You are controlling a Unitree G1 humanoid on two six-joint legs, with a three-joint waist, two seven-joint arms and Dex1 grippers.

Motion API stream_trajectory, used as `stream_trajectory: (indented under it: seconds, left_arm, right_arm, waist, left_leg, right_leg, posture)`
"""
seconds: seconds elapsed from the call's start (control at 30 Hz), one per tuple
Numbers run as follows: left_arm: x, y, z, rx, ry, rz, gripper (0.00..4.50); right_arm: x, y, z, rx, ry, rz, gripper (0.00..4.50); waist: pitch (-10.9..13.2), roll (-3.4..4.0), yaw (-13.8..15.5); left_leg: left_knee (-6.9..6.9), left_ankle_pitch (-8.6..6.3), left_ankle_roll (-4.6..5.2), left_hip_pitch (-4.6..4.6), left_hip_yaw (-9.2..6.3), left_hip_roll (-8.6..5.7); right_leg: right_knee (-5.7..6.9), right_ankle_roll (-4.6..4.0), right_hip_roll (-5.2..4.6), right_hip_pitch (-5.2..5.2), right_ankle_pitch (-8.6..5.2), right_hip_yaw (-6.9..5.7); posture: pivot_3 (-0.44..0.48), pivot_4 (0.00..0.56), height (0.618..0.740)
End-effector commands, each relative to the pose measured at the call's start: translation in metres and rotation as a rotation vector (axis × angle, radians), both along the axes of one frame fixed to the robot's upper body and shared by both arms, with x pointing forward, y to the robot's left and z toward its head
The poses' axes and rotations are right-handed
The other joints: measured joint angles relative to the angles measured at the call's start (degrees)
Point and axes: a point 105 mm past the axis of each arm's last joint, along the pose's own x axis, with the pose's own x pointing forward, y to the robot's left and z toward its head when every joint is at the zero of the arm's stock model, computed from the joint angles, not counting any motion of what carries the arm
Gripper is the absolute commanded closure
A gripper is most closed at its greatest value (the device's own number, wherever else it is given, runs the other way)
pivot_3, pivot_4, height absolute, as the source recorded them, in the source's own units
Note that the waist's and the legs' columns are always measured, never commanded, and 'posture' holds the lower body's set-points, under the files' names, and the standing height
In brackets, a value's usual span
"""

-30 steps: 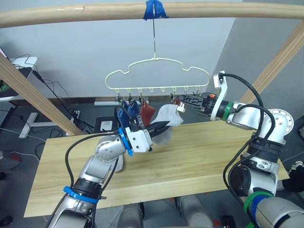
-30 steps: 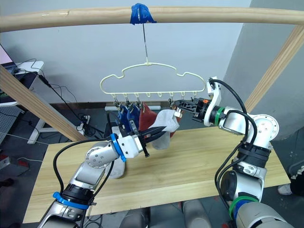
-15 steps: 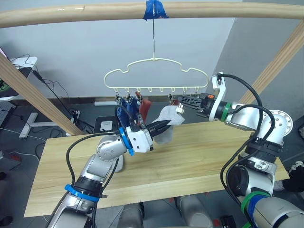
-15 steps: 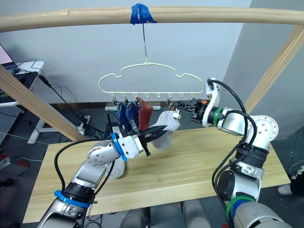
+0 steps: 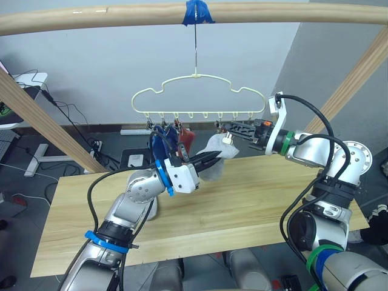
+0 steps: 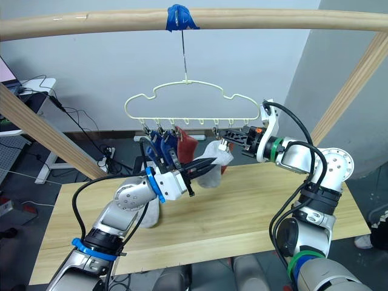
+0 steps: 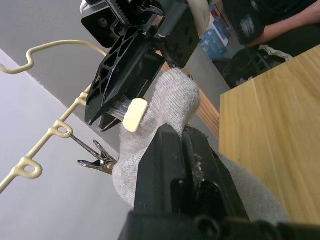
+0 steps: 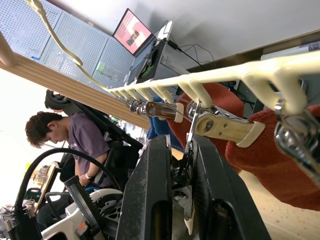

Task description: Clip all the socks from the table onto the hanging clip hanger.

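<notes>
Clip hanger [image 5: 197, 97] hangs by its hook from the taped overhead pole, above the desk's [image 5: 254, 200] far edge. Blue socks [image 6: 159, 145] and a rust-red sock [image 6: 185, 143] already hang from clips toward hanger's left end. Left pincer [image 5: 209, 160], fingers closed on a light grey sock [image 5: 218, 151], holds it raised over the desk's far edge, just under the clip row, approx. below the right-hand clips. Right pincer [image 5: 225, 128] reaches in from hanger's right end, fingers clamped on a silver clip [image 8: 192, 131] w/ cream tip; clip sits touching or just beside the grey sock's top, contact unclear. A second grey sock [image 6: 151, 213] appears to lie on the desk under left arm, mostly hidden.
</notes>
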Motion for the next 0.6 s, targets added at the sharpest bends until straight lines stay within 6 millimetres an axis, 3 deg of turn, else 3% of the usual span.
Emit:
stream_trajectory:
  seconds: [0.03, 0.47, 0.6]
  left_arm:
    - [-0.0013, -0.0018, 0.0091, -0.017, -0.044, -0.006, 4.49]
    - [-0.0006, -0.0013, 0.0152, -0.027, -0.064, -0.001, 4.49]
    - [-0.0004, -0.0038, 0.0160, -0.029, -0.065, -0.007, 4.50]
  right_arm:
    - [-0.0052, 0.0024, 0.0104, -0.005, -0.059, 0.024, 4.31]
    - [-0.0051, 0.0038, 0.0071, -0.021, -0.068, 0.026, 4.31]
    - [-0.0055, 0.0042, 0.0097, 0.001, -0.073, 0.031, 3.12]
  waist:
    - [0.00, 0.00, 0.00]
    - [0.00, 0.00, 0.06]
    - [0.00, 0.00, 0.06]
  left_leg:
    - [0.00, 0.00, 0.00, 0.00, 0.00, 0.00]
    - [0.00, 0.00, 0.00, -0.01, 0.00, 0.00]
    - [0.00, 0.00, 0.00, -0.01, -0.01, 0.00]
  right_leg:
    - [0.00, 0.00, 0.00, 0.00, 0.00, 0.00]
    - [-0.01, 0.00, 0.00, 0.00, 0.00, 0.00]
    - [-0.01, 0.00, 0.00, 0.00, 0.00, 0.00]
  posture:
    - [-0.140, 0.195, 0.740]
    - [-0.136, 0.201, 0.740]
    - [-0.138, 0.204, 0.740]
